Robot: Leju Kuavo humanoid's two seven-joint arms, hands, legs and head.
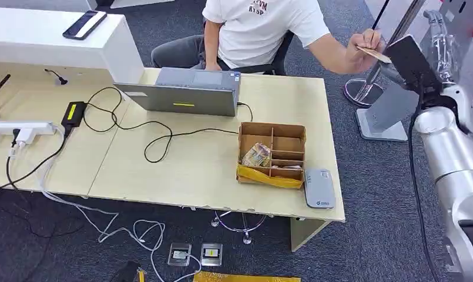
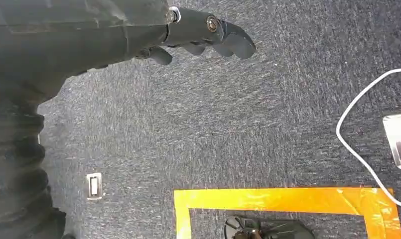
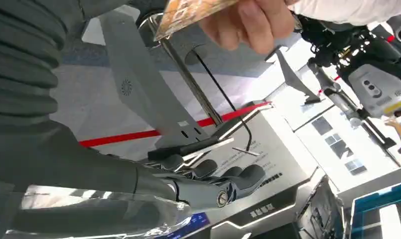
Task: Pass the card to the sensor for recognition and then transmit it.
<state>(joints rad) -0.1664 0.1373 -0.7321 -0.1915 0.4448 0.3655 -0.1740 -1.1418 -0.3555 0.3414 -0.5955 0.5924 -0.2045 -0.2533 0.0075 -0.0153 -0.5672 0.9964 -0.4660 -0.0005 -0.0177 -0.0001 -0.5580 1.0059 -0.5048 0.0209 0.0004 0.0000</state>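
Right arm's up, off to the right of the table (image 1: 163, 170). The right hand (image 1: 411, 61) is raised by a person's hand (image 1: 366, 46), which pinches the card (image 1: 373, 54). In the right wrist view the card (image 3: 188, 12) sits in the person's fingers (image 3: 253, 22), w/ the robot's right hand (image 3: 213, 181) apart from it, fingers held out nearly straight side by side, nothing in them. So the card's w/ the person, not the robot.

Left hand (image 2: 203, 35) hangs low over dark carpet (image 2: 238, 124), fingers loosely bent, holding nothing; a white cable (image 2: 357, 129) and an orange tape outline (image 2: 288, 199) lie on the floor under it.

On the table: grey sensor pad (image 1: 319, 188) at the near right corner, just beside a cardboard box (image 1: 272, 154) w/ dividers and some bits inside. Grey laptop (image 1: 184, 93) further back, black cable (image 1: 157, 138) looping across, power strip (image 1: 22, 129) on the left. Person in a white shirt (image 1: 263, 29) sits behind the table. Grey stand (image 1: 386, 111) on the floor, right side.
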